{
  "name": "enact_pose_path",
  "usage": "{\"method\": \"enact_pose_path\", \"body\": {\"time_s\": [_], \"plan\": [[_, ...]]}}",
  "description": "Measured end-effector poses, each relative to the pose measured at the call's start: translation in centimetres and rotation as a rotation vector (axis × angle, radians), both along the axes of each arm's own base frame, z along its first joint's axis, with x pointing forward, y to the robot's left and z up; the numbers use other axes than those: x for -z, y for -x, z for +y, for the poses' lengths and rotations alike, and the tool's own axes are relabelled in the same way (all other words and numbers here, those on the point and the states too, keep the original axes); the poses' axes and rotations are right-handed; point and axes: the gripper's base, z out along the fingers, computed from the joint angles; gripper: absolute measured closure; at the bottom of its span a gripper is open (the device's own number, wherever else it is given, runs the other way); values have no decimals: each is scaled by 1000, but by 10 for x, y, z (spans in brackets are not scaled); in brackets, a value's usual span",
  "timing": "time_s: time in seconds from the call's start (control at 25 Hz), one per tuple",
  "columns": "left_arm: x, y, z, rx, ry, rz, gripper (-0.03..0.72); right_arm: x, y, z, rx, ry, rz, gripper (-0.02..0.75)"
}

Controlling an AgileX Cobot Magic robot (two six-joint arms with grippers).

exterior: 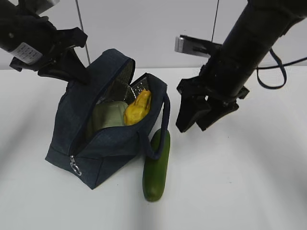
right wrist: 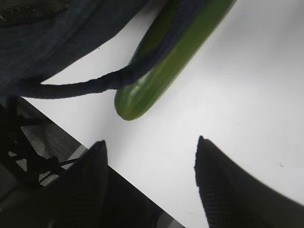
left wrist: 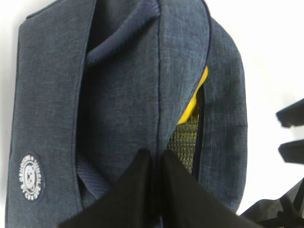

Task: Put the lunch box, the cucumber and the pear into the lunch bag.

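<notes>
The dark navy lunch bag [exterior: 76, 120] stands open on the white table. Inside it the lunch box [exterior: 109, 116] shows its pale green lid, and the yellow pear [exterior: 138, 108] leans against it. The cucumber [exterior: 157, 165] lies on the table by the bag's right side, with one bag handle [right wrist: 95, 85] draped over it. My left gripper [exterior: 80, 75] is shut on the bag's upper rim [left wrist: 159, 95], holding the mouth open; the pear [left wrist: 195, 99] and foil lining [left wrist: 185, 140] show beside it. My right gripper [exterior: 193, 127] hangs open and empty, right of the bag and above the cucumber [right wrist: 166, 71].
The bag's zipper ring pull [exterior: 75, 167] hangs at its near left corner. Bare white table [exterior: 240, 182] spreads to the right and front. In the right wrist view the table's edge and a dark frame [right wrist: 28, 142] show at the lower left.
</notes>
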Motion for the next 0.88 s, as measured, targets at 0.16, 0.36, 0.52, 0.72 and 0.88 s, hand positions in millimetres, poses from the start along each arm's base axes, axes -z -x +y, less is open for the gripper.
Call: {"method": "enact_pose_path", "body": {"time_s": [0.16,0.36,0.52,0.72,0.88], "plan": [[0,0,0,0,1,0,685,22,9,12,31,-22,7,282],[0,0,0,0,2,1,685,42,11,23,145,-42,-56,282],[0,0,0,-1,5,1,685,52,8,21,227,-57,-109,282],[0,0,0,-1,5,2,685,59,5,22,249,-58,-111,282],[0,0,0,0,6,4,685,75,1,22,252,-32,-85,282]]}}
